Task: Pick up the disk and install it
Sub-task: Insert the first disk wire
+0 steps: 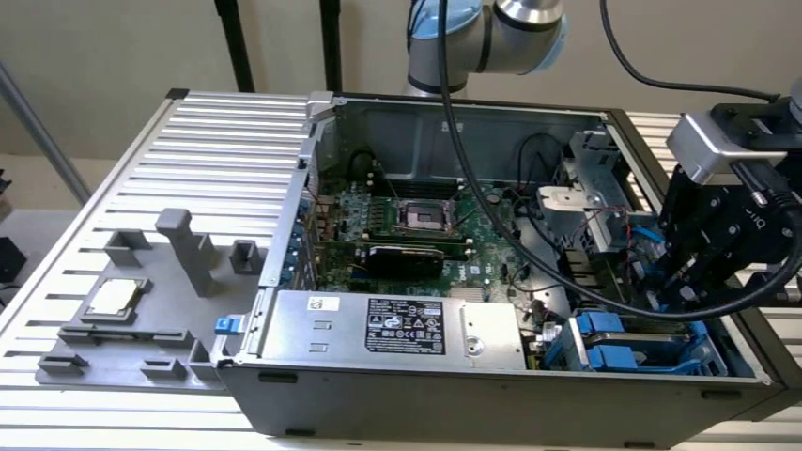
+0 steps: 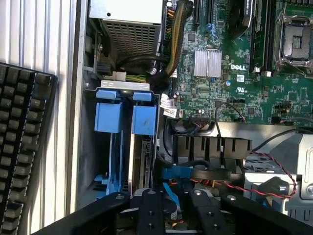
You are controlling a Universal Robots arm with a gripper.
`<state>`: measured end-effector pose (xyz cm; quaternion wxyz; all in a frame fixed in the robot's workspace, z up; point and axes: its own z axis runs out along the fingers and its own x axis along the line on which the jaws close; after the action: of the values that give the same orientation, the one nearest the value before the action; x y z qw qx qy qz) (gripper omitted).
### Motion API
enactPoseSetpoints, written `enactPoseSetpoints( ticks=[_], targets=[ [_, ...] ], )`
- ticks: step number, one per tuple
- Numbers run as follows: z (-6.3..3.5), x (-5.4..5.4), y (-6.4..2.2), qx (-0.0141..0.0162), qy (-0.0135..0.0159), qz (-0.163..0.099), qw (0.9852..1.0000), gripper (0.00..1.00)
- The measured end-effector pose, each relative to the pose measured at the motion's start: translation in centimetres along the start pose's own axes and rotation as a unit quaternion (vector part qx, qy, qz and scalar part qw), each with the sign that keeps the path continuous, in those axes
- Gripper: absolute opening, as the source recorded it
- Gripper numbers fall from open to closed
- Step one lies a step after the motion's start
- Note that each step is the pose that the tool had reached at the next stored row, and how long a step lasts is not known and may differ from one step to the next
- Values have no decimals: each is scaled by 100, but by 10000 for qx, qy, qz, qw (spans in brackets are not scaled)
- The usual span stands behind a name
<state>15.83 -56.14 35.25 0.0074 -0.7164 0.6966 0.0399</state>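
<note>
Arm (image 1: pixel 501 33), silver with blue caps, sits at the top centre of the exterior view. Wrist (image 1: pixel 733 202) is at the exterior view's right: black housing with a grey camera block (image 1: pixel 717 141) mounted on top. Gripper (image 1: pixel 668 293) hangs below it, pointing down and leaning a little toward the exterior view's left. In the wrist view, two black fingers (image 2: pixel 149 210) run parallel with a clear gap between them, so the jaws stand partly apart, not wide. They look empty, but the tips sit in shadow, so I'm not certain. Black linkage arms (image 2: pixel 83 215) splay outward on either side of the fingers.
</note>
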Motion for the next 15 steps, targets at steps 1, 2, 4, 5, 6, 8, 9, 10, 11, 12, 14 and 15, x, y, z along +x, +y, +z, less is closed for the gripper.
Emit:
enactPoseSetpoints(
  ticks=[1,2,4,5,6,8,9,10,11,12,14,15],
  targets=[
    [1,-3,6,-1,-2,-3,10000,30],
    [2,-4,21,-1,-4,-8,10000,36],
    [5,-5,72,-3,-8,-27,10000,43],
    [6,-6,102,-3,-11,-35,10000,43],
    [8,-5,137,-3,-20,-40,10000,43],
    [10,12,209,-2,-64,-44,10000,43],
    [8,33,225,-1,-88,-45,10000,43],
    [7,60,226,-1,-105,-46,9999,43],
    [5,89,227,0,-124,-47,9999,43],
    [4,114,228,0,-143,-48,9999,43],
    [1,159,224,2,-181,-49,9998,43],
    [-2,178,215,2,-199,-50,9998,43]
  ],
)
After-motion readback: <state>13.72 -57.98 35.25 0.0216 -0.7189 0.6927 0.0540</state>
